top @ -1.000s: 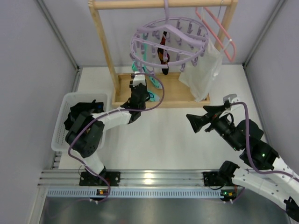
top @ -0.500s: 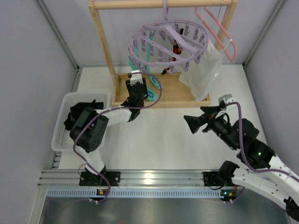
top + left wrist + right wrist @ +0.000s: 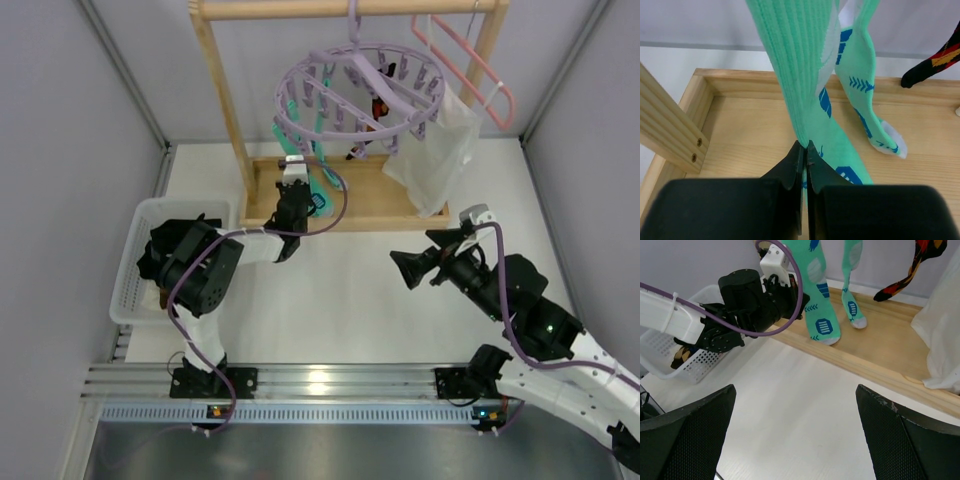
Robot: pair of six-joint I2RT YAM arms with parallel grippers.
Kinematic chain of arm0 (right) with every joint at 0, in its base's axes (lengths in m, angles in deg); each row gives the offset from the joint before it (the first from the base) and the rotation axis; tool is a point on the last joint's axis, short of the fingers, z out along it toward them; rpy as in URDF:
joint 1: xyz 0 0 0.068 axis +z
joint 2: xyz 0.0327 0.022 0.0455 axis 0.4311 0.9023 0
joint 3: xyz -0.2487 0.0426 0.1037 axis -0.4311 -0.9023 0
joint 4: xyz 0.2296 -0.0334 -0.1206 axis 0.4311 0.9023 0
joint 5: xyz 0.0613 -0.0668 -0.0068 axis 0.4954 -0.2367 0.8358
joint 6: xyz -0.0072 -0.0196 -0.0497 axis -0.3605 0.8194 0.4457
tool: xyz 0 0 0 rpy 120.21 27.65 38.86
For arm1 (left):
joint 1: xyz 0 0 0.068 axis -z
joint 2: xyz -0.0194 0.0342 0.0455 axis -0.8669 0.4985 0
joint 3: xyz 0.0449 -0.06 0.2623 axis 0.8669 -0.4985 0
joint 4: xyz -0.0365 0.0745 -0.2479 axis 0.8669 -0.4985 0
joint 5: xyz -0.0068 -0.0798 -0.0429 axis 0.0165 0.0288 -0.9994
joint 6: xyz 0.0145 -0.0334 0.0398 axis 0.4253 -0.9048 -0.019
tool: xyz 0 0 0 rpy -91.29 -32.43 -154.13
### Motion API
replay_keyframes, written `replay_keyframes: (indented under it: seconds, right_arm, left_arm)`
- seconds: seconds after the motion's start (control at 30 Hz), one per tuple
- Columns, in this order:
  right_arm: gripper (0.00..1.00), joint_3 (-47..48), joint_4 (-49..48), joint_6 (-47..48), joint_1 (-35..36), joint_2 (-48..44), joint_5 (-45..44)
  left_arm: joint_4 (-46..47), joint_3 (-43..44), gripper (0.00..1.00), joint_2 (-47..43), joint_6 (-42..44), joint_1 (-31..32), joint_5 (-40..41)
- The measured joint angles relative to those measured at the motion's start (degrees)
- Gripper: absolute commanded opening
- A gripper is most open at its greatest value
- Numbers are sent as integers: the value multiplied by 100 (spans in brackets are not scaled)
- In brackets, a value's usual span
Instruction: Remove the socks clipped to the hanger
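The lavender ring hanger [image 3: 355,90] hangs from the wooden rack's top bar. Two teal-green socks hang from its left side [image 3: 298,135]. My left gripper [image 3: 293,197] is shut on the lower part of the nearer teal sock [image 3: 800,75], with its jaws pinched on the fabric edge [image 3: 805,150]. The second teal sock [image 3: 865,90] hangs just behind. A brown-orange argyle sock [image 3: 375,105] hangs under the ring's middle and also shows in the right wrist view [image 3: 910,270]. My right gripper [image 3: 410,268] is open and empty above the white table [image 3: 795,390].
A white basket [image 3: 130,275] at the left holds dark socks [image 3: 165,245]. The wooden rack base [image 3: 385,200] lies under the hanger. A white translucent cloth bag [image 3: 435,150] and a pink coat hanger [image 3: 470,70] hang at the right of the rack.
The ring hanger has swung and tilted to the left, and the argyle sock shifted right beneath it. My left gripper has come down and just closed on the teal sock. My right gripper has crept slightly left.
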Motion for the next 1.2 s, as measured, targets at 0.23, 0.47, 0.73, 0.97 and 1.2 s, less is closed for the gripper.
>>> replay_keyframes:
  seconds: [0.23, 0.47, 0.73, 0.97, 1.2]
  right_arm:
    - [99, -2, -151, -66, 0, 160, 105]
    - [99, 0, -229, -286, 0, -66, 212]
    - [99, 553, -26, -457, 0, -103, 66]
    - [99, 2245, 695, -262, 0, 595, -446]
    - [93, 4336, 1803, 114, -2, 2083, -667]
  left_arm:
    - [-96, -1134, 0, -1196, -238, 264, 339]
    - [-398, -1740, 0, -3147, -374, 1453, 671]
    - [-660, -1786, 0, -3659, 273, 3416, 1751]
    - [-763, -964, 0, -2465, 1167, 4579, 2643]
    - [-857, 391, 0, -968, 2087, 5031, 3193]
